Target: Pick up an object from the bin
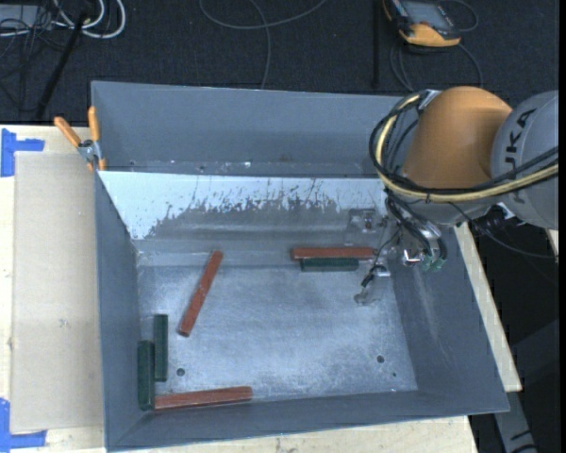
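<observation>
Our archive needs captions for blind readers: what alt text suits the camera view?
The gripper hangs low at the right of the grey bin, beside a red-brown stick and a dark green stick lying side by side. Four other sticks lie left and front.

the bin floor (292,338) lies open across its middle and front right, but a rear red bar (332,252) and dark green bar (328,264) lie together just beside the end effector (369,289), a slanted red bar (200,293) crosses the left, and green bars (159,347) line the front-left corner.
</observation>
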`<state>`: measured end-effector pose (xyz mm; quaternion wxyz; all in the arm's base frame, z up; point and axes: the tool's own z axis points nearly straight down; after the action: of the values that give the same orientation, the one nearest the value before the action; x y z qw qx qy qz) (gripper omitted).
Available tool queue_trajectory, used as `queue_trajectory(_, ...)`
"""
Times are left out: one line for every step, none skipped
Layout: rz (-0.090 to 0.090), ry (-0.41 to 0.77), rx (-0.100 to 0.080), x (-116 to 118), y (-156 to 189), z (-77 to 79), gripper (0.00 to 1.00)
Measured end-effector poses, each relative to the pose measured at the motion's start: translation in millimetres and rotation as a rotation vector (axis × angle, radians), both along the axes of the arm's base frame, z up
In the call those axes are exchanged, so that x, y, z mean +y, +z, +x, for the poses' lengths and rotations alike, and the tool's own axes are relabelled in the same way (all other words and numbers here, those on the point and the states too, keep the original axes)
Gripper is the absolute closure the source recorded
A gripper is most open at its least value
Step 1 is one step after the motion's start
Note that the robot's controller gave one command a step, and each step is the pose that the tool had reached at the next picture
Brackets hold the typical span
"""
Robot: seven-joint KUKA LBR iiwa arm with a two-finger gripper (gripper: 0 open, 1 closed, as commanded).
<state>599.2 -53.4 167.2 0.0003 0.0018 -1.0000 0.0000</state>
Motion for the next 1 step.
queue_trajectory(0.000,-0.143,0.001,-4.6,-44.2,22.3,0.00)
